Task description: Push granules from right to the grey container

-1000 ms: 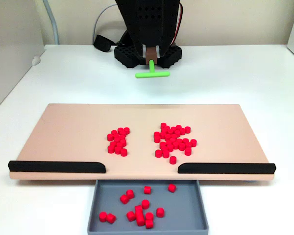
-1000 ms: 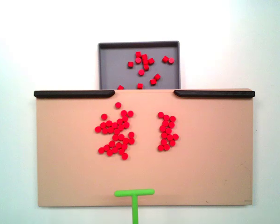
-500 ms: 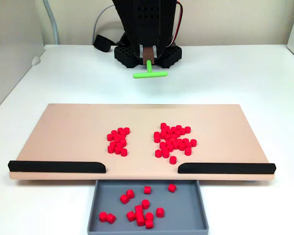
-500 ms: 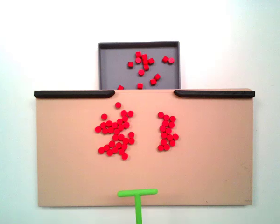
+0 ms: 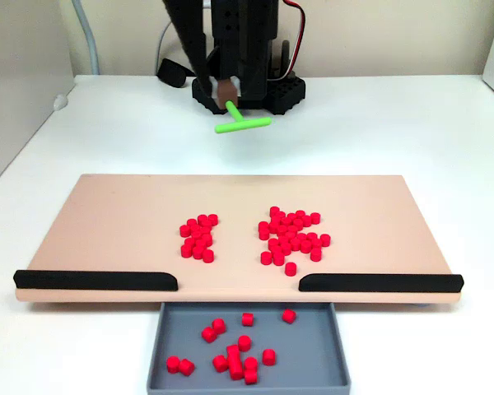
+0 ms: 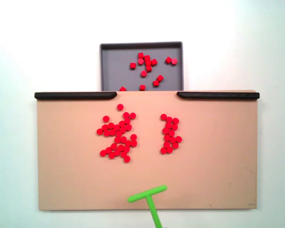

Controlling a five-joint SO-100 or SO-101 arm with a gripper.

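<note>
Granules lie untouched while the raised gripper clamps a tilted green pusher.

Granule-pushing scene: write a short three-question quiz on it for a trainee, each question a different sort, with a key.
1. True or false: in both fixed views, the granules on the beige board lie in two separate clusters.
2. Multiple choice: in the fixed view from above, the green T-shaped pusher has its crossbar
A) among the granules
B) tilted, over the board's near edge, apart from the granules
C) inside the grey container
3. Fill in: the gap between the two black strips opens onto the ____.

Key:
1. True: a bigger cluster and a smaller one, bare board between.
2. B
3. Grey container, which already holds some granules.
</note>
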